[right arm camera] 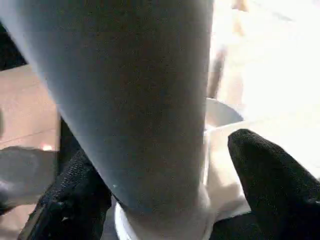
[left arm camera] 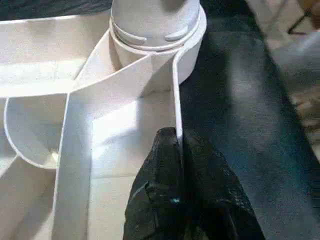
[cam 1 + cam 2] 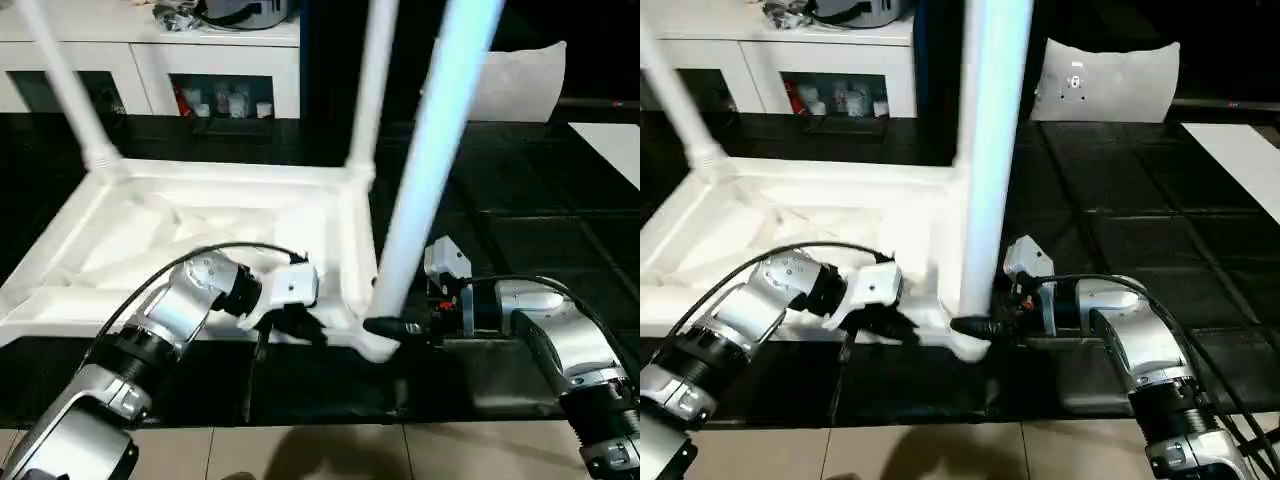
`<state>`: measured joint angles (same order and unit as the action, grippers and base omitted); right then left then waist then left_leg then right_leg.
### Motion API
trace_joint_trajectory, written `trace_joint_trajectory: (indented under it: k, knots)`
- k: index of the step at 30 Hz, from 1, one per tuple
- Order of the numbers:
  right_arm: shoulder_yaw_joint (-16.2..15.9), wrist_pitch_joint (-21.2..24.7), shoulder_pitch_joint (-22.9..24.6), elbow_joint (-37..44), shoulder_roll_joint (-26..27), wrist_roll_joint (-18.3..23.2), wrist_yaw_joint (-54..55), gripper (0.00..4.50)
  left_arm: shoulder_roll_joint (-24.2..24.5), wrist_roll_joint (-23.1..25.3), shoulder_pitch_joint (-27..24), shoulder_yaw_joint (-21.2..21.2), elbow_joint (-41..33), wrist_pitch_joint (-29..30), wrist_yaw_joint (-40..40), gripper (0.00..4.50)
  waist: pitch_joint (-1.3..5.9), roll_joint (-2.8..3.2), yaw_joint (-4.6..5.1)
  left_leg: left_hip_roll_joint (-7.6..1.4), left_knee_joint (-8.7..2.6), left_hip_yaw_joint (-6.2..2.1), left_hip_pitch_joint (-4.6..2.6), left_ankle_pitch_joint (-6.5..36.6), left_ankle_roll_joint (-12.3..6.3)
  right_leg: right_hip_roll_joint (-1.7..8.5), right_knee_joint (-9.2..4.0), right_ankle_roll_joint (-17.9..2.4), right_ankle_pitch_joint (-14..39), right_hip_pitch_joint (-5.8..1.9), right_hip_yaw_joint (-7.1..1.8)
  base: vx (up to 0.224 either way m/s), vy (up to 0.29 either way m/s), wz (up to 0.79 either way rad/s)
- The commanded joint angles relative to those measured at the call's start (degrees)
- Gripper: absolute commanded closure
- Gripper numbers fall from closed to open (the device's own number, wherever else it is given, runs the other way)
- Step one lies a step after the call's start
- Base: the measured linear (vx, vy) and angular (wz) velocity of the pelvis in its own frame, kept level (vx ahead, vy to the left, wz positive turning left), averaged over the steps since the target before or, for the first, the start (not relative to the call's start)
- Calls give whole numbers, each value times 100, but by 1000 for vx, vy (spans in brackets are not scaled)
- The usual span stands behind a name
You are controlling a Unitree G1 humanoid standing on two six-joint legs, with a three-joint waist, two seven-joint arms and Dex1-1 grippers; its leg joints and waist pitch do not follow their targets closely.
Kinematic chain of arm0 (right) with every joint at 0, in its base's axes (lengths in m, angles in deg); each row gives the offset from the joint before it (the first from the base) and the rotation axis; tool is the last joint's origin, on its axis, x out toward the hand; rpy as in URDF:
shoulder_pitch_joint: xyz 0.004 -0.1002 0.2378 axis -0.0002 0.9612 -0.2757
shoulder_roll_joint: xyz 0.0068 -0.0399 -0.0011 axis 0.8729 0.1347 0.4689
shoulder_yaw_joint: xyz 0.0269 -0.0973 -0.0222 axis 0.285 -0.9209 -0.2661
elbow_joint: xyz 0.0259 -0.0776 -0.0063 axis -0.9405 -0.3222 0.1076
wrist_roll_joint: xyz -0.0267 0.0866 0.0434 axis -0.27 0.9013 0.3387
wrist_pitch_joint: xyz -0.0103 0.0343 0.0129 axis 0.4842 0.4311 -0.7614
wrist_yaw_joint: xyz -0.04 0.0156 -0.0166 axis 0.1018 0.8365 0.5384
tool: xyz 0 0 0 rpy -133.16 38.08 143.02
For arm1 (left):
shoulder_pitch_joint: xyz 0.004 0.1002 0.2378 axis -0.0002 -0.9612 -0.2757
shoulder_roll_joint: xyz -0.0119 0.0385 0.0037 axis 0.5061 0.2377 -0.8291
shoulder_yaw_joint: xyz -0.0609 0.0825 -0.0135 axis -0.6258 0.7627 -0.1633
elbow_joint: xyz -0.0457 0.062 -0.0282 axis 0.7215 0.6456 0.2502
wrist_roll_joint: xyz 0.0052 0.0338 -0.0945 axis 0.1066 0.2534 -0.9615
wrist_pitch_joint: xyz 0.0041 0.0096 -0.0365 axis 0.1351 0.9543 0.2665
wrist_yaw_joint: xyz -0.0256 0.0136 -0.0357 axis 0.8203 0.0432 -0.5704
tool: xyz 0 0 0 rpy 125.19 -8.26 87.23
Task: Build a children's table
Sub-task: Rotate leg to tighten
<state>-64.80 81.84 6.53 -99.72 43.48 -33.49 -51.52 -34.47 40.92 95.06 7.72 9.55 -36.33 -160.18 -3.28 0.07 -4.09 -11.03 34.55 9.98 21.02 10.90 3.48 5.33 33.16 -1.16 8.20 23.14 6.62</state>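
The children's table lies upside down on the black mat, its ribbed white top (image 3: 200,230) facing up. Three white legs stand in corner sockets: the far left one (image 3: 70,90), the far right one (image 3: 370,90) and the tall near right one (image 3: 430,170). My left gripper (image 2: 175,137) is shut on the thin near rim wall of the top, just beside the near right socket (image 2: 155,35). At the base of the near right leg (image 1: 135,100), my right gripper (image 1: 165,165) is open. Its fingers (image 1: 270,170) straddle the leg, and one stands clear of it.
A white cabinet with glass doors (image 3: 150,60) runs along the back. A white cushion (image 3: 520,85) leans at the back right, and a white panel (image 3: 610,140) lies at the right edge. Light floor tiles (image 3: 300,450) begin at the mat's near edge.
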Motion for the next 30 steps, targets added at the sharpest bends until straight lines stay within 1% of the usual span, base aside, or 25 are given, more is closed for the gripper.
trace_joint_trajectory:
  k: [1,2,3,4,5,6,8,11,12,13,16,17,18,21,22,23,24,25,26,27,28,29,30]
  knots:
    - [-106,162,-56,45,-114,69,-187,116,30,-39,-4,160,-283,-156,-330,450,419,-77,20,-257,-413,-42,-65,1099,-324,368,-343,-1090,1928,-328,-328,0,0,0]
    - [-151,192,-48,62,-145,104,-283,125,42,-44,-8,155,-290,-171,-346,450,414,-69,26,-261,-414,-40,-73,1118,-306,368,-360,-1057,2008,-314,-329,0,0,0]
    - [-151,192,-48,62,-145,104,-283,125,42,-44,-8,155,-290,-171,-346,450,417,-71,24,-262,-411,-37,-81,1139,-296,370,-368,-1050,2031,-310,-329,0,0,0]
    - [-175,207,-44,67,-171,124,-338,125,50,-40,1,154,-275,-193,-355,450,414,-102,31,-262,-414,-37,-75,1151,-286,369,-370,-1032,2066,-312,-331,0,0,0]
    - [-175,207,-44,67,-171,124,-338,151,50,-40,1,154,-275,-193,-355,450,416,-99,27,-258,-412,-40,-71,1140,-282,372,-366,-1020,2083,-315,-330,0,0,0]
    - [-200,203,-43,62,-202,128,-394,151,56,-35,17,153,-244,-219,-362,450,418,-92,28,-258,-412,-42,-67,1114,-273,373,-365,-1005,2090,-314,-331,0,0,0]
    - [-226,198,-38,44,-249,113,-501,171,66,-33,39,153,-207,-253,-377,450,419,-96,24,-260,-409,-42,-72,1114,-279,371,-368,-1004,2069,-313,-331,0,0,0]
    - [-239,204,-34,43,-285,124,-577,183,72,-32,53,150,-169,-287,-382,450,424,-98,22,-259,-407,-40,-68,1063,-296,368,-358,-1023,2003,-314,-329,0,0,0]
    - [-242,213,-32,53,-288,130,-578,204,75,-35,52,147,-171,-287,-382,450,427,-99,23,-257,-404,-39,-67,1046,-300,365,-356,-1029,1979,-314,-329,0,0,0]
    - [-251,242,-27,74,-294,143,-599,209,78,-38,52,138,-162,-292,-376,450,428,-117,26,-258,-403,-37,-65,1016,-314,363,-345,-1043,1947,-315,-330,0,0,0]
    - [-267,278,-17,104,-295,156,-633,233,76,-44,51,122,-151,-286,-365,450,421,-113,25,-255,-401,-34,-71,1051,-305,366,-365,-1011,2066,-307,-327,0,0,0]
    - [-271,287,-14,115,-295,159,-637,233,79,-47,49,118,-154,-282,-364,450,421,-94,27,-258,-403,-36,-72,1060,-292,363,-370,-1012,2056,-306,-328,0,0,0]
    - [-275,335,1,144,-279,184,-635,239,84,-57,40,109,-164,-256,-364,450,422,-101,31,-258,-404,-36,-72,1067,-287,361,-367,-1013,2046,-308,-327,0,0,0]
    - [-218,560,72,278,-150,341,-516,245,11,-86,45,49,-157,-46,-236,450,424,-90,25,-261,-408,-40,-73,1067,-279,357,-355,-1035,1982,-312,-325,0,0,0]
    - [-199,607,91,316,-117,374,-468,245,-14,-89,50,30,-152,3,-188,450,422,-95,24,-256,-406,-39,-70,1075,-272,358,-357,-1039,1996,-316,-325,0,0,0]
    - [-135,948,152,470,54,434,-68,246,-154,-130,94,-87,-149,317,75,450,424,-98,24,-255,-406,-37,-70,1077,-272,360,-363,-1031,2014,-316,-324,0,0,0]
    - [-135,948,152,470,54,434,-68,246,-154,-130,94,-87,-149,317,75,450,411,-104,15,-250,-412,-42,-74,1050,-248,357,-369,-1013,2060,-313,-324,0,0,0]
    - [-135,948,152,470,54,434,-68,246,-154,-130,94,-87,-149,317,75,450,409,-105,32,-248,-414,-43,-70,1098,-240,363,-375,-995,2153,-315,-322,0,0,0]
    - [-61,1103,174,530,352,272,652,246,-328,-147,165,-220,-177,760,439,450,389,-101,52,-234,-416,-44,-89,1250,-181,361,-431,-874,2489,-292,-310,0,0,0]
    - [-61,1103,174,530,352,272,652,246,-328,-147,165,-220,-177,760,439,450,382,-101,70,-232,-417,-44,-97,1280,-145,363,-439,-843,2586,-283,-312,0,0,0]
    - [12,1148,145,499,575,134,1152,246,-451,-149,211,-306,-182,995,696,450,369,-89,102,-217,-419,-64,-99,1410,-88,368,-478,-752,2865,-276,-286,0,0,0]
    - [104,1225,101,452,792,42,1606,246,-576,-156,257,-390,-178,1225,940,450,369,-98,148,-199,-414,-76,-90,1468,-20,360,-500,-633,3081,-276,-260,0,0,0]
    - [196,1331,42,408,1010,-56,2057,246,-714,-177,299,-483,-174,1428,1181,450,363,-88,157,-188,-411,-84,-103,1523,13,361,-525,-574,3210,-260,-241,0,0,0]
